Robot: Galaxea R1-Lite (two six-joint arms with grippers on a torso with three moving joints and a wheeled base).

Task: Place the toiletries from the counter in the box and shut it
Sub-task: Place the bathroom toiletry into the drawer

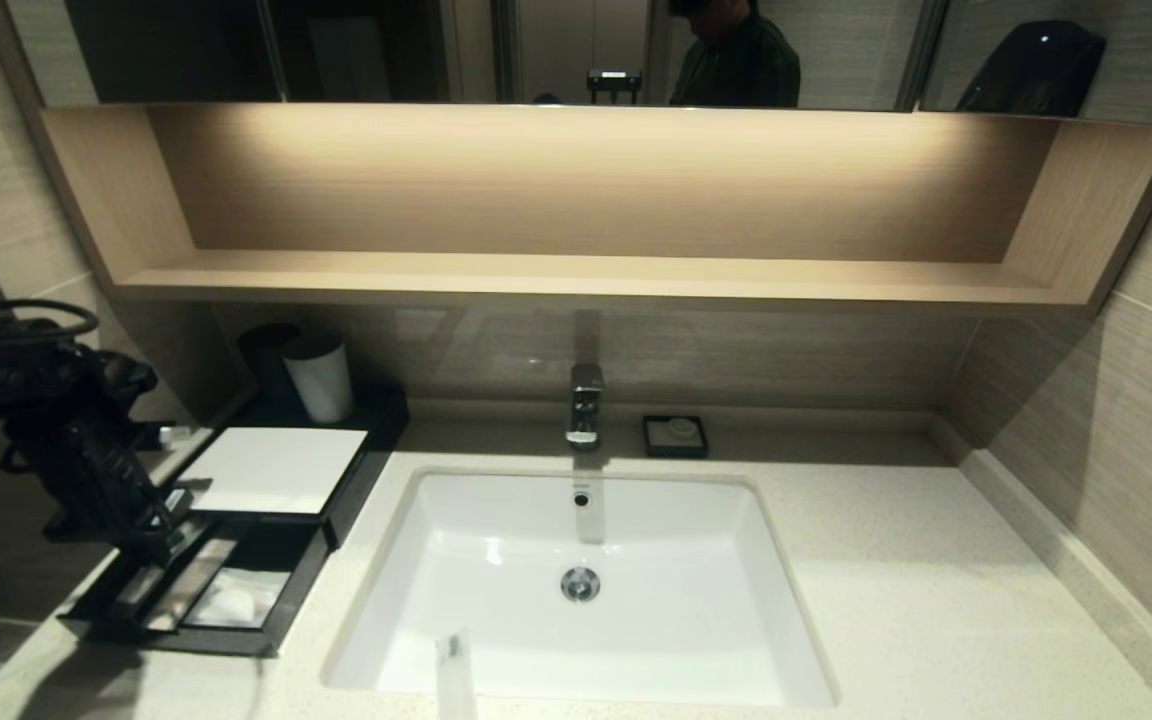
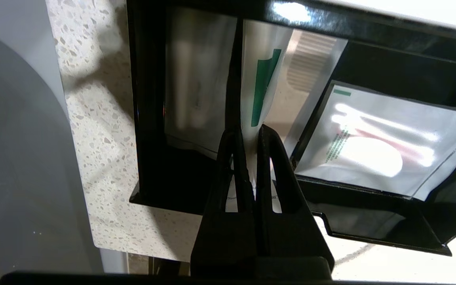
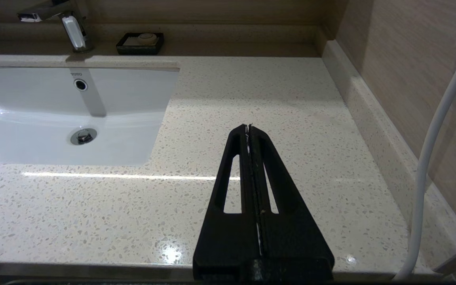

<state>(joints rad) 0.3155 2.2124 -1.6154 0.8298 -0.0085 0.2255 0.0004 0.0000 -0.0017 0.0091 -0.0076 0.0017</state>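
Observation:
The black box with its white top panel (image 1: 271, 468) stands on the counter (image 1: 886, 600) at the left, with its front drawer (image 1: 176, 640) pulled out. My left gripper (image 1: 171, 540) hangs over the drawer (image 2: 145, 118). It (image 2: 249, 132) is shut on a long narrow packet with a green stripe (image 2: 259, 79) that reaches into the middle compartment. Another long packet (image 2: 196, 79) lies in the neighbouring compartment, and the square packet with a white round item (image 2: 370, 154) lies in the wide one. One more long pale packet (image 1: 456, 670) lies at the basin's front edge. My right gripper (image 3: 248, 126) is shut and empty over the right counter.
A white cup (image 1: 318, 375) and a black cup (image 1: 266, 355) stand behind the box. The white basin (image 1: 436, 600) with its faucet (image 1: 585, 403) fills the middle. A small black dish (image 1: 675, 436) sits by the back wall. A wooden shelf (image 1: 586, 275) overhangs the counter.

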